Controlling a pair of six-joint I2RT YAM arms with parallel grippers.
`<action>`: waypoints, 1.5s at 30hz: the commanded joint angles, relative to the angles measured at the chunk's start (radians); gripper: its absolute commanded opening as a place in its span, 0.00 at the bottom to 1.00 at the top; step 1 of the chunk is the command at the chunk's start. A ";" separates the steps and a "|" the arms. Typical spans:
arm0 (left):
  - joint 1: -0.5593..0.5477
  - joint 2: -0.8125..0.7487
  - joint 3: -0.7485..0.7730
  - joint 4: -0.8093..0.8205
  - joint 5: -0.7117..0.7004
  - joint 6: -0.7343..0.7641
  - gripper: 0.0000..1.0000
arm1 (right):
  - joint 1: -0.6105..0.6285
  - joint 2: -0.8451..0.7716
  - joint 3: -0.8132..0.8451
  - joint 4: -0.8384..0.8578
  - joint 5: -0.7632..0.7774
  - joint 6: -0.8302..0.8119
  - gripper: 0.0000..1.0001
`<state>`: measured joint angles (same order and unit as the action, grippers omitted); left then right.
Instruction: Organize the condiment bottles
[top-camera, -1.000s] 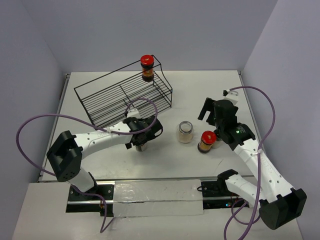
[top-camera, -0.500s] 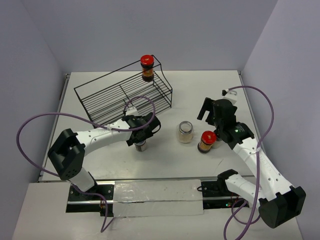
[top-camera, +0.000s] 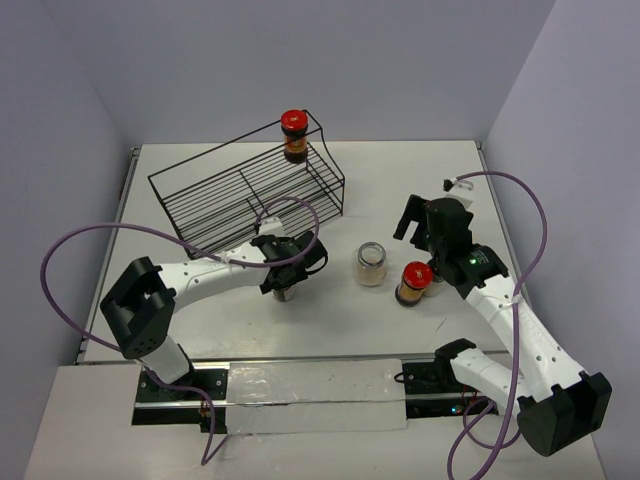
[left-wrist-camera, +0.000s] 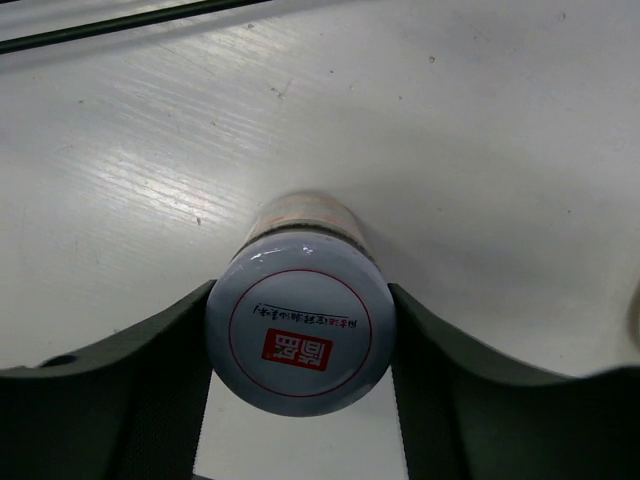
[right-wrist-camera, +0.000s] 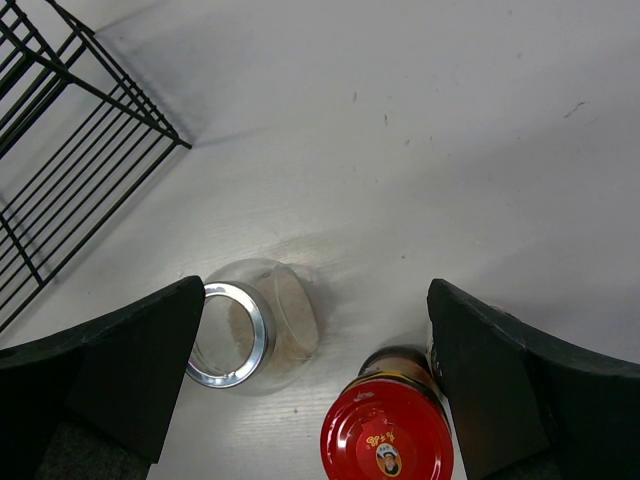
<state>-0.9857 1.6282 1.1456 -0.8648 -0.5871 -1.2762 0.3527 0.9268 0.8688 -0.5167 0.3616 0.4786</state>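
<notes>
The left arm (top-camera: 200, 278) runs from its base at the lower left of the overhead view rightwards to mid-frame, stretched low over the desk (top-camera: 400, 170). Its left hand (top-camera: 287, 272) points down, and in the wrist view both fingers (left-wrist-camera: 150, 380) press against the sides of a jar (left-wrist-camera: 300, 330) lid. The right arm (top-camera: 510, 310) rises from the lower right corner and bends up and left to the right hand (top-camera: 425, 228), right of centre. There the fingers (right-wrist-camera: 130, 370) stand wide apart, gripping nothing.
</notes>
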 joint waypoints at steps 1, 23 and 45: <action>-0.022 0.029 0.038 -0.004 -0.042 -0.010 0.46 | -0.004 -0.001 0.007 0.038 0.006 0.004 1.00; -0.038 -0.014 0.198 0.016 -0.313 0.175 0.10 | -0.004 0.009 0.015 0.034 -0.003 -0.002 1.00; 0.033 0.151 0.335 0.219 -0.028 0.373 0.10 | -0.001 -0.021 0.013 0.083 -0.145 -0.068 1.00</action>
<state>-0.9535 1.7405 1.3959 -0.7137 -0.6309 -0.9247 0.3527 0.9373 0.8688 -0.5025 0.2762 0.4490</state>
